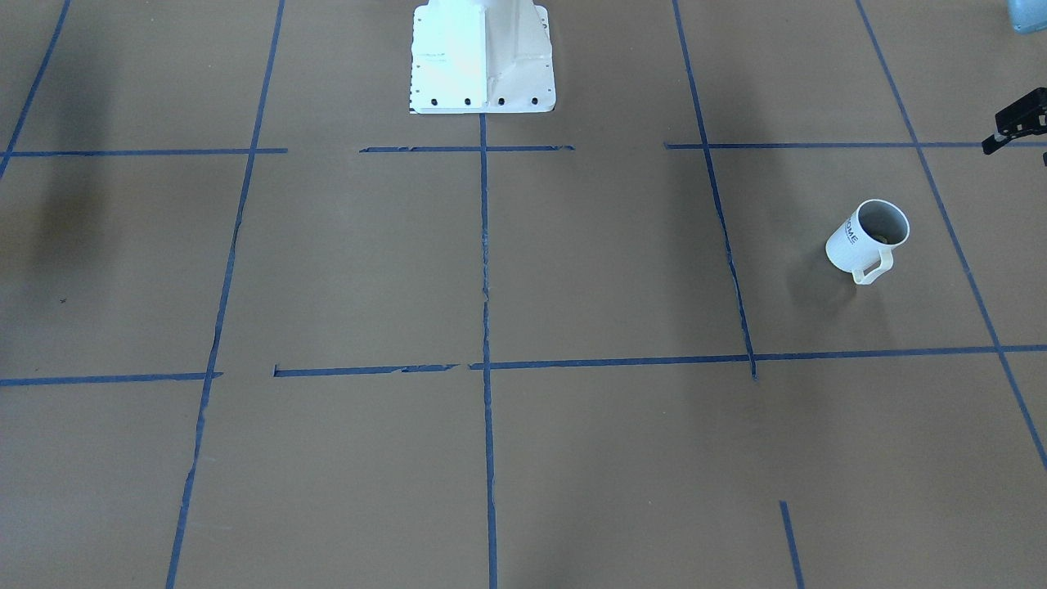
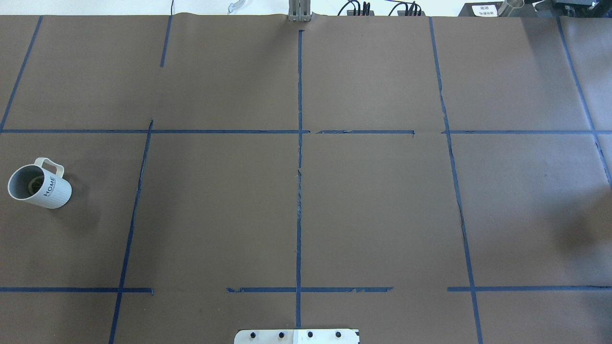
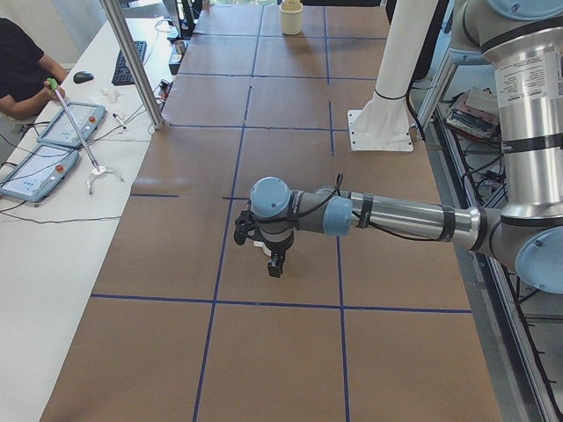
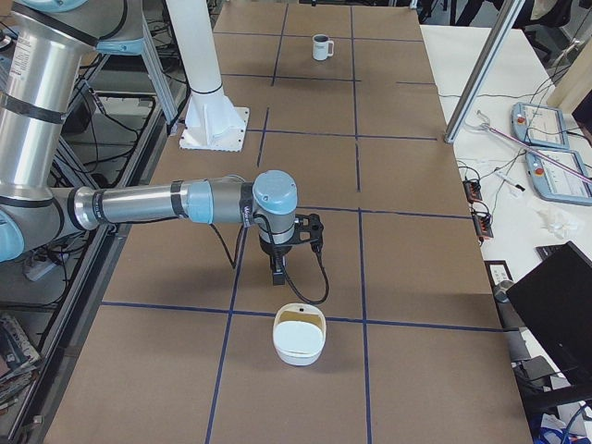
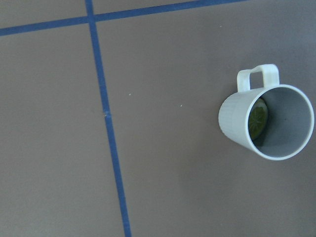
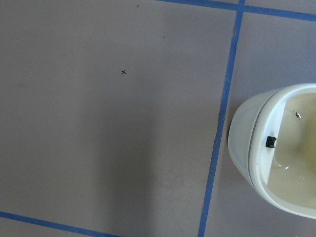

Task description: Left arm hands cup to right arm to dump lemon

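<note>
The cup, a white mug with a loop handle and "HOME" lettering, stands on the brown table at the robot's far left, also in the front view and far off in the right side view. The lemon lies inside it, cut face showing. My left gripper hangs above the table, and its wrist camera looks down on the cup; a black part shows at the front view's right edge. My right gripper hangs over the table's other end. Both are open.
A white bowl sits on the table just beyond the right gripper, also in the right wrist view. Blue tape lines grid the brown table. The white robot base stands at the table's edge. An operator's desk runs along the far side.
</note>
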`<state>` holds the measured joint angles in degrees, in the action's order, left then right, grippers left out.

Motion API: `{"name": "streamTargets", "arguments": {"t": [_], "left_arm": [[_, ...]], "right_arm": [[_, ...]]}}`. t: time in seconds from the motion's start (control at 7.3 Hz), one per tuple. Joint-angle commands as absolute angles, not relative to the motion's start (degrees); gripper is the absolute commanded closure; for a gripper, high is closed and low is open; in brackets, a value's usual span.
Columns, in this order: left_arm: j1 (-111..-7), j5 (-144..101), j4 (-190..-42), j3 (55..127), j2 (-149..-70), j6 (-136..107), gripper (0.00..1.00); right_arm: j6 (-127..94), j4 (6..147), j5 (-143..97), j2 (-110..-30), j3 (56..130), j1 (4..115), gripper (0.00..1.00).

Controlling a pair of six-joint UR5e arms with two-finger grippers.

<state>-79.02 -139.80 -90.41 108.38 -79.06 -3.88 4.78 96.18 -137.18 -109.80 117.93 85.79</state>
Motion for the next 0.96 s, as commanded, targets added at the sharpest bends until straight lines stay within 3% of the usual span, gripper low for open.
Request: {"name": "streamTargets", "arguments": {"t": [0.0, 0.41, 0.82], "left_arm": [[-73.67, -138.61, -93.24, 106.71, -82.26, -15.08, 0.00], [-64.29, -134.04, -110.60, 100.04, -83.41, -33.68, 0.00], [-61.62, -132.01, -116.70, 96.26, -83.14, -35.16, 0.00]], "right_arm": [[4.75, 96.15, -138.43, -108.38, 117.86, 84.73, 0.00], [4.83, 96.15, -138.43, -106.79, 117.95, 83.32, 0.00], [5.01, 96.06, -138.34, -106.44, 118.04, 82.01, 0.00]]}}
